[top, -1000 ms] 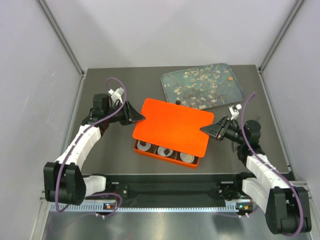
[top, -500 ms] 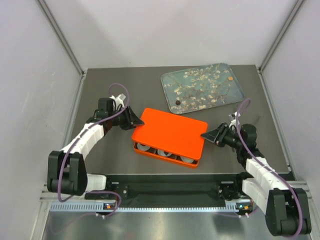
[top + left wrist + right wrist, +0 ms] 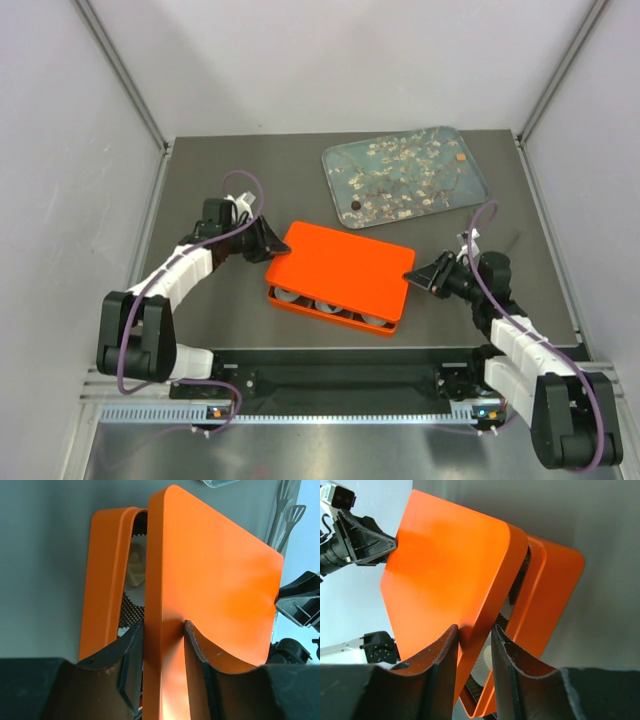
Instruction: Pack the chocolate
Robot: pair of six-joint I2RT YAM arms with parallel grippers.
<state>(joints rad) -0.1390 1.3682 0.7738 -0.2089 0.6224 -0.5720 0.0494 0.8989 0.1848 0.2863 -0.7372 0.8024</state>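
An orange lid (image 3: 342, 265) hangs just above the orange box base (image 3: 330, 312), slightly tilted and not seated. My left gripper (image 3: 278, 243) is shut on the lid's left edge (image 3: 164, 630). My right gripper (image 3: 411, 274) is shut on its right edge (image 3: 475, 632). White paper cups (image 3: 327, 304) show along the box's near row, and the left wrist view shows one in the gap (image 3: 135, 565). Some chocolate in the box shows through the gap under the lid. One dark round chocolate (image 3: 357, 204) and one tan piece (image 3: 460, 157) lie on the tray.
The blossom-printed tray (image 3: 440, 190) lies at the back right of the dark table. Grey walls close in the left, right and back sides. The arm bases stand at the near edge.
Both grippers have lowered the lid toward the box base. It is lower and flatter over the cups than a second ago, and the tray's dark chocolate has come fully into view.
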